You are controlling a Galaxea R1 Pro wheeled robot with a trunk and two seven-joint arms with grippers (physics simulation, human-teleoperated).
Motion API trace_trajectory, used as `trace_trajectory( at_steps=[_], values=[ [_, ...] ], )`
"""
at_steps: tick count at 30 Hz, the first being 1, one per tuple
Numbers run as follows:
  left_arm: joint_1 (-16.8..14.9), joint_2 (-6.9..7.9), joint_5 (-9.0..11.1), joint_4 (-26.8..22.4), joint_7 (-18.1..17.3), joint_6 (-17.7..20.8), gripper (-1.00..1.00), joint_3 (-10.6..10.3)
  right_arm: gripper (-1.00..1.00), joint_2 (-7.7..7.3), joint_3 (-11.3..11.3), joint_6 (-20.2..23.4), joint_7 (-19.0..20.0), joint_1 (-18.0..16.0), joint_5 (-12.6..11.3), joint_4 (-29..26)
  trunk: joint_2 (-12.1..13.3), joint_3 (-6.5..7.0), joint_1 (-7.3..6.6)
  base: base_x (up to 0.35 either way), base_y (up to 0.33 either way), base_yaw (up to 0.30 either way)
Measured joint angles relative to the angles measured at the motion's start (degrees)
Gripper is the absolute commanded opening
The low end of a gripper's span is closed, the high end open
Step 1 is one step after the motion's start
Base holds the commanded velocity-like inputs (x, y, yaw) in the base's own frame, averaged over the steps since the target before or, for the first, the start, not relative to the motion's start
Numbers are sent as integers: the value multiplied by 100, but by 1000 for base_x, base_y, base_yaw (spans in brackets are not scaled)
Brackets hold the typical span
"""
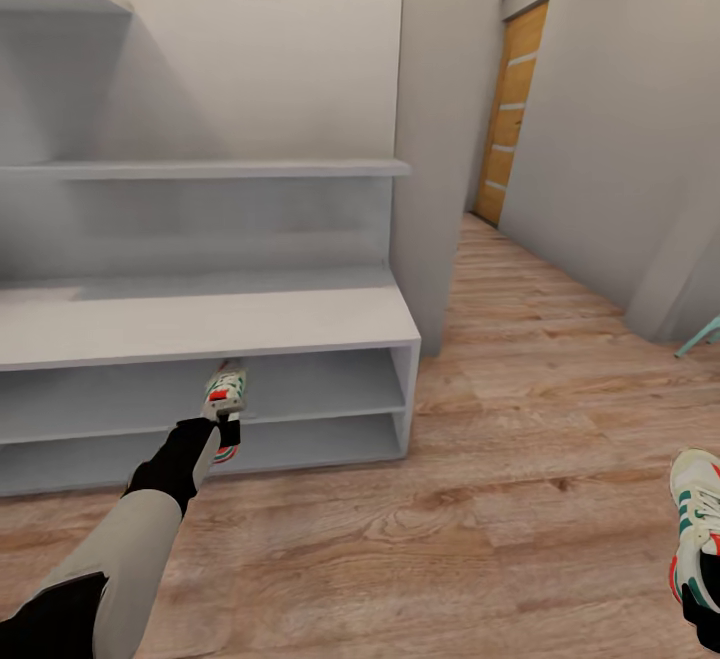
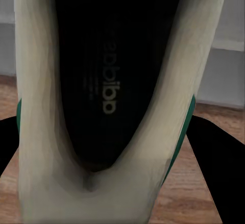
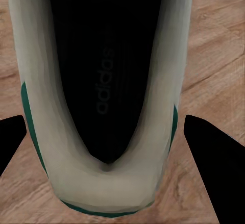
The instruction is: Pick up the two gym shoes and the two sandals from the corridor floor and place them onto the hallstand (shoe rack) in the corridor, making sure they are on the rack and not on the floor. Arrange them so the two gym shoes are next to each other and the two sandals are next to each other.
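My left arm (image 1: 120, 539) stretches forward, black left gripper (image 1: 222, 431) clamped on a cream-white green-striped gym shoe (image 1: 225, 394); my right gripper (image 1: 705, 611) grips the other cream-white sneaker (image 1: 697, 519), held low.

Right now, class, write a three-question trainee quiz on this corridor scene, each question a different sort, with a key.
1. True or false: the left pincer holds a gym shoe at the hallstand.
2. The right-hand gym shoe is over: A) the bench top B) the corridor floor C) a wall shelf.
3. Fill in: the door down the corridor is ____ coloured.

Key: 1 true; 2 B; 3 wood.
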Motion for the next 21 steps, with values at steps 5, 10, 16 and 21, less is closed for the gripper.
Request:
trace_trajectory(
  at_steps=[5, 10, 16, 21],
  values=[
    [-2, 7, 0, -3, 0, -1, -100, 1, -100, 0, 0, 0, 0, 0, 2, 0, 0, 0, 1, 252, 0, 0],
    [1, 5, 7, -10, -4, -4, -100, 1, -100, 0, -1, 0, 0, 0, -1, 1, 0, 0, 3, 36, 0, 0],
    [3, 0, 1, 1, 13, -4, -100, 1, -100, 0, 0, 0, 0, 0, 0, -1, 0, 0, 1, 179, 0, 0],
    [-1, 6, 11, 18, 12, -5, -100, 1, -100, 0, 3, 0, 0, 0, 1, 1, 0, 0, 3, 118, 0, 0]
  ],
)
